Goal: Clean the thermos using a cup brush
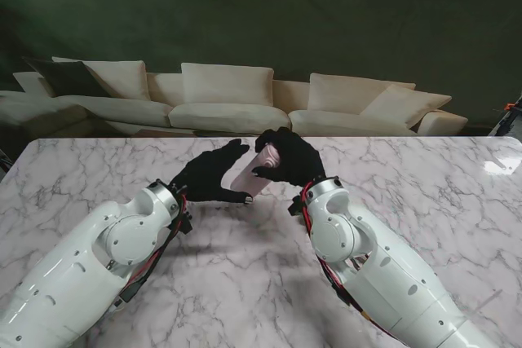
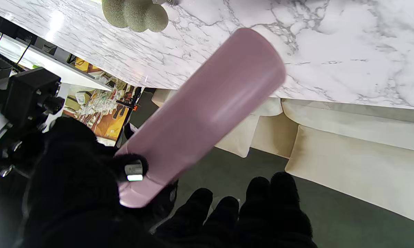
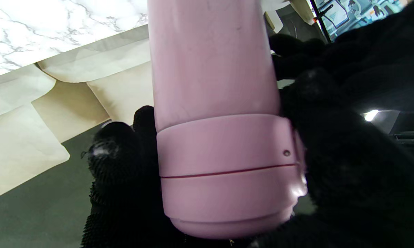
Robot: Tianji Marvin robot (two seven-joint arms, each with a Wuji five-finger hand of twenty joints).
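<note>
A pink thermos (image 1: 254, 177) hangs tilted above the table, its lid on. My right hand (image 1: 290, 159) is shut on its lid end (image 3: 227, 172), black-gloved fingers (image 3: 117, 162) on both sides of the cap. In the left wrist view the thermos body (image 2: 210, 106) slants toward the marble, with the right hand (image 2: 72, 172) at its cap. My left hand (image 1: 208, 175) is beside the thermos's base end, fingers (image 2: 269, 206) spread and open, touching nothing that I can see. A greenish, lumpy sponge, perhaps the cup brush head (image 2: 134, 13), lies on the table; its handle is out of view.
The white marble table (image 1: 245, 283) stretches around both arms. Beyond its far edge stands a cream sofa (image 1: 228, 99) on a dark floor. A black camera mount (image 2: 28, 93) on the right wrist shows in the left wrist view.
</note>
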